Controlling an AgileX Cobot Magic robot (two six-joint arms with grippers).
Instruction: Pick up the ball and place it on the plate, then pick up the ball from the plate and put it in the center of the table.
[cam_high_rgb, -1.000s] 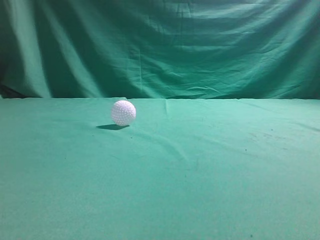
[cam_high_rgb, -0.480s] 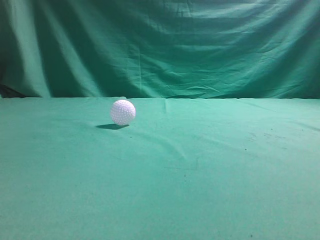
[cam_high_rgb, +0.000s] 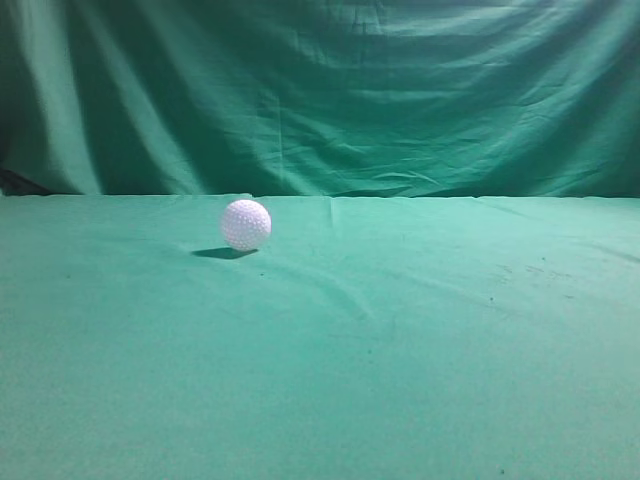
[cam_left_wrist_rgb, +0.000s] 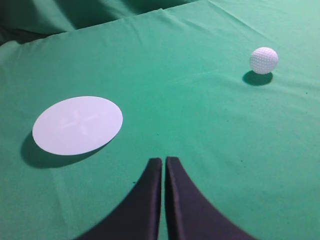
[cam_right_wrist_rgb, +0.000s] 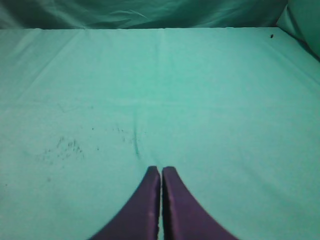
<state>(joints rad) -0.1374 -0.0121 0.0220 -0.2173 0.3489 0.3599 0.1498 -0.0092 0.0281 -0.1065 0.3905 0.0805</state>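
Note:
The white dimpled ball (cam_high_rgb: 246, 224) rests on the green table (cam_high_rgb: 400, 350), left of the middle in the exterior view. It also shows in the left wrist view (cam_left_wrist_rgb: 263, 60) at the upper right. A flat white round plate (cam_left_wrist_rgb: 77, 124) lies on the cloth at the left of the left wrist view; it is out of the exterior view. My left gripper (cam_left_wrist_rgb: 163, 160) is shut and empty, above the cloth, short of both plate and ball. My right gripper (cam_right_wrist_rgb: 161, 169) is shut and empty over bare cloth. Neither gripper shows in the exterior view.
A draped green curtain (cam_high_rgb: 330, 90) hangs behind the table's far edge. Faint dark specks (cam_right_wrist_rgb: 65, 146) mark the cloth ahead and left of my right gripper. A shallow wrinkle (cam_high_rgb: 340, 290) runs through the cloth near the middle.

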